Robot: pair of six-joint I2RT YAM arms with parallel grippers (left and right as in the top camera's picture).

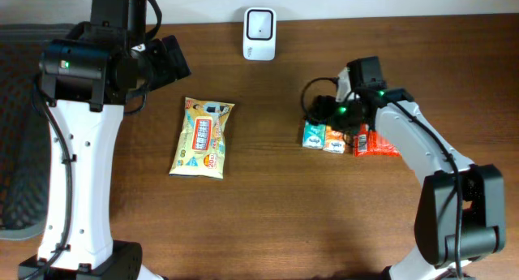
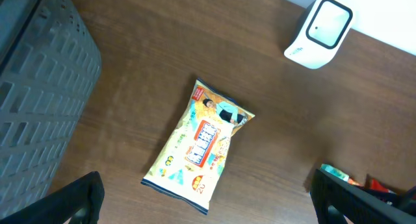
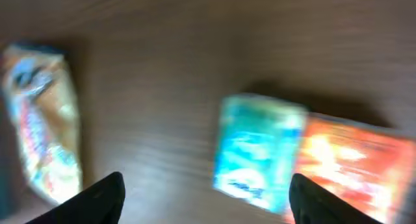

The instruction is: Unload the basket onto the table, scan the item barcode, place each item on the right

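A white barcode scanner [image 1: 259, 33] stands at the table's back edge and also shows in the left wrist view [image 2: 320, 30]. A yellow snack packet [image 1: 203, 138] lies flat at centre left [image 2: 198, 146]. My left gripper [image 2: 211, 204] hovers high above it, open and empty; overhead it sits at the upper left [image 1: 172, 61]. My right gripper [image 1: 322, 112] is low over a row of small packets, teal [image 1: 314, 135], orange [image 1: 334, 140] and red [image 1: 375, 142]. Its view is blurred: the jaws [image 3: 208, 201] stand open, and the teal packet [image 3: 257, 149] lies on the table just beyond them.
A grey plastic basket with holed sides stands on the left. The yellow packet [image 3: 42, 139] appears at the left edge of the right wrist view. Bare brown wood lies between the yellow packet and the small packets.
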